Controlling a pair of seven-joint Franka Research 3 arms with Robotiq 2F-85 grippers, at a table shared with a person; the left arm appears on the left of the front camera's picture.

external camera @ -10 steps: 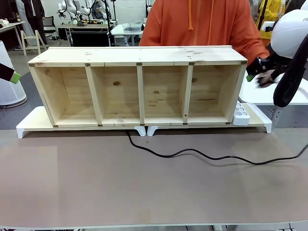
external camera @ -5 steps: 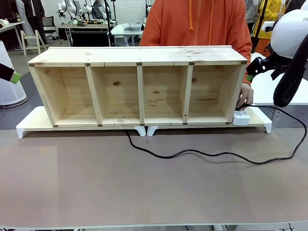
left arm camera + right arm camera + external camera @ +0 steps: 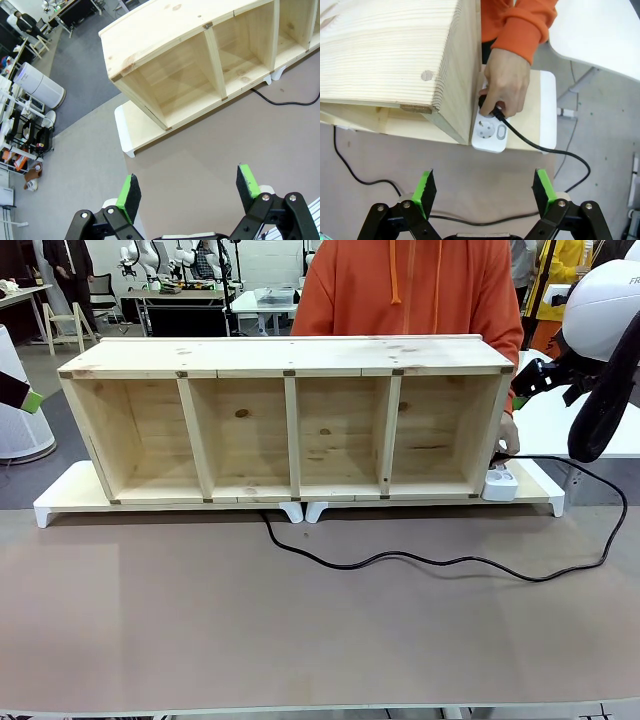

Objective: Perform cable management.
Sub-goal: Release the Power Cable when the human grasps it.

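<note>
The black cable (image 3: 420, 562) snakes from under the wooden shelf (image 3: 290, 355) across the table, loops right, and ends at the white power strip (image 3: 500, 483). In the right wrist view a person's hand (image 3: 505, 85) presses the cable's plug (image 3: 487, 106) into the power strip (image 3: 490, 134), with the cord (image 3: 535, 146) trailing right. My right gripper (image 3: 484, 191) hovers open above that spot, holding nothing, and stands beside the shelf's right end (image 3: 522, 392). At the far left my left gripper (image 3: 25, 398) hangs open (image 3: 189, 186) over the table, well short of the shelf (image 3: 200, 60).
The shelf rests on two white risers (image 3: 70, 495) at the table's far side. The person in an orange hoodie (image 3: 410, 290) stands behind it. A white side table (image 3: 560, 430) stands to the right. The brown tabletop (image 3: 300, 640) lies open in front.
The person's hand came down from beside the shelf's right end to the power strip with the plug. The cable now loops back from the table's right side. Both arms stayed put.
</note>
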